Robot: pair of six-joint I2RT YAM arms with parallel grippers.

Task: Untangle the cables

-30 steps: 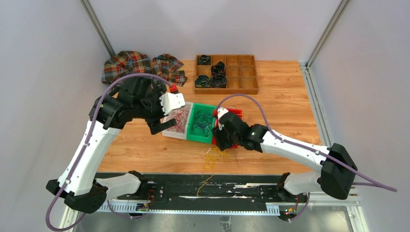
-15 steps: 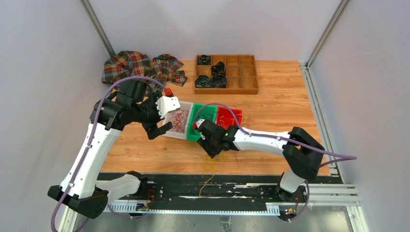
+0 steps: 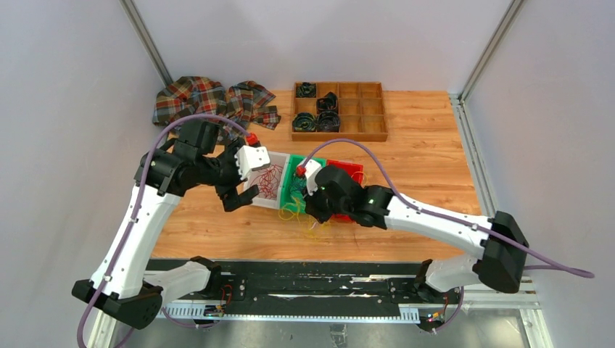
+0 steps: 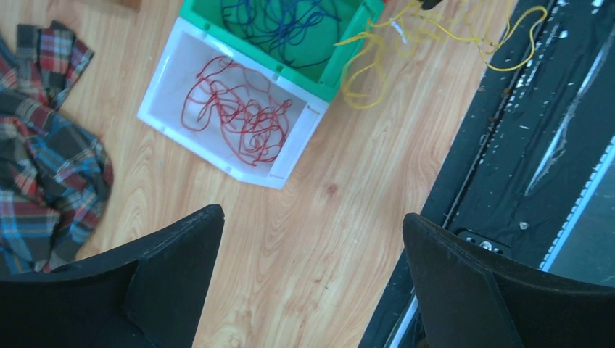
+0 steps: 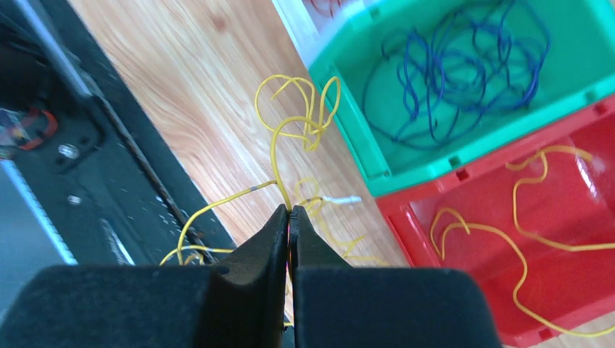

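My right gripper [image 5: 290,212] is shut on a thin yellow cable [image 5: 297,123] whose loops rise in front of the green bin [image 5: 341,116]. More yellow cables [image 3: 303,216] trail on the wood below it. Blue cables [image 5: 450,72] lie in the green bin. A red bin [image 5: 580,217] holds loose yellow cables [image 5: 508,243]. Red cables [image 4: 239,109] fill the white bin [image 4: 163,94]. My left gripper [image 4: 312,217] hangs open over bare wood beside the white bin, nothing between its fingers. From above, the right gripper's tips are hidden under its wrist.
A wooden compartment tray [image 3: 362,109] with black coils stands at the back. A plaid cloth [image 3: 210,98] lies at the back left. A black rail [image 3: 362,279] runs along the near edge.
The right gripper dropped to the yellow tangle at the front edge, shut on a strand, and now holds it beside the green bin. The left arm has barely moved.
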